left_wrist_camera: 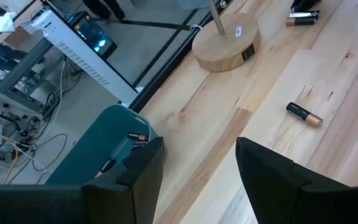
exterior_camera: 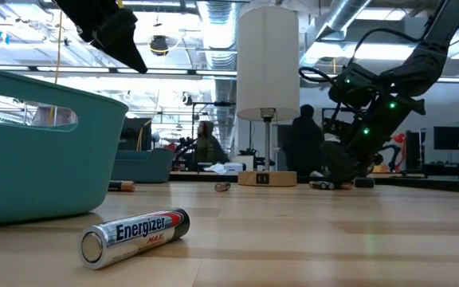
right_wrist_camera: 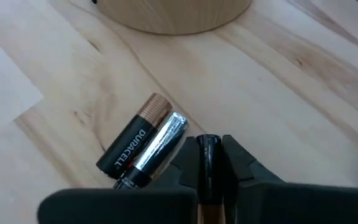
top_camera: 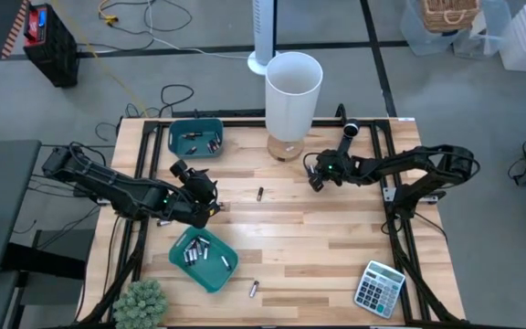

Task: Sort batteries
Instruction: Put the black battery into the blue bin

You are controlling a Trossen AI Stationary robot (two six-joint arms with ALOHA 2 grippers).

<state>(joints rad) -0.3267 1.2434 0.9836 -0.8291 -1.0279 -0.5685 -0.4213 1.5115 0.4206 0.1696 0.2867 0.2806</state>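
My right gripper [right_wrist_camera: 209, 155] is low over the table near the lamp base [right_wrist_camera: 173, 12], shut on a slim dark battery [right_wrist_camera: 208, 163]. Right beside its fingertips a black-and-copper battery [right_wrist_camera: 131, 148] and a silver battery [right_wrist_camera: 160, 146] lie side by side on the wood. My left gripper [left_wrist_camera: 201, 180] hangs open and holds nothing, above the table between the far teal bin [top_camera: 196, 137] and the near teal bin [top_camera: 204, 259]; both bins hold batteries. Single batteries lie at mid-table [top_camera: 260, 194] and by the near edge [top_camera: 254, 289]. My right gripper pinches the dark battery between its two fingers, the rounded dark end [right_wrist_camera: 208, 143] showing at the fingertips and a copper-coloured end [right_wrist_camera: 207, 211] farther back. The battery lies along the fingers. They slant down from the table's right side. Whether it still rests on the wood, I cannot tell.
A white lamp [top_camera: 292, 91] on a round wooden base stands at the far middle. A calculator [top_camera: 379, 288] lies at the near right corner, a small green plant [top_camera: 140, 302] at the near left. Bare wood stretches across the middle and right.
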